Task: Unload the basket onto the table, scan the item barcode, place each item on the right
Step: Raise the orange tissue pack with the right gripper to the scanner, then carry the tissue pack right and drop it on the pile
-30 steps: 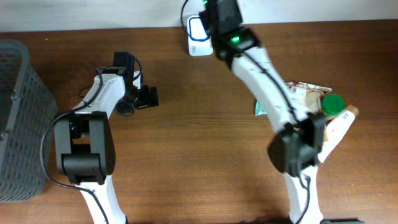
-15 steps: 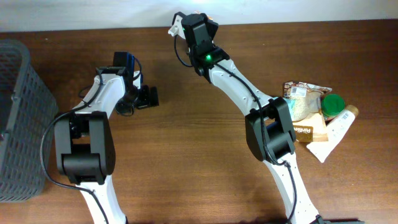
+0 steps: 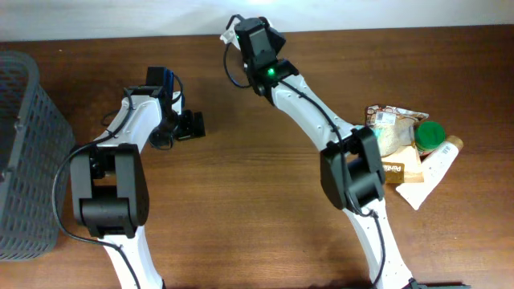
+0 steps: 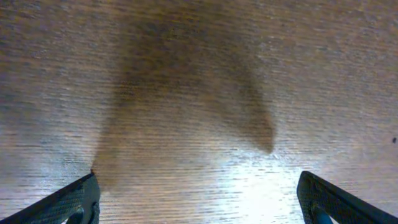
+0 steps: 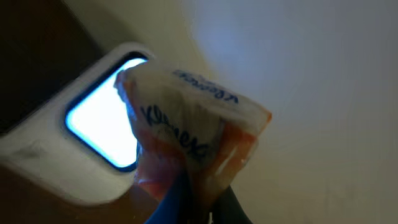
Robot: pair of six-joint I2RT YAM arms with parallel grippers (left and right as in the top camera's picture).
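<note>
Tissue pack (image 5: 189, 134), wooden table (image 3: 257, 201), white wall (image 5: 311, 93)

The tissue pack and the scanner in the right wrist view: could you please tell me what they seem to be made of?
The tissue pack looks like thin, glossy plastic film, judging by its crinkles and sheen. The scanner has a smooth white housing, probably moulded plastic with a fairly matte finish. Its lit window could be clear glass or plastic.

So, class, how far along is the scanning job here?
Done: the right gripper is shut on a tissue pack. In hand: the pack is held at the lit scanner. Left: probably the pile of other items; the left gripper is open and empty.
</note>
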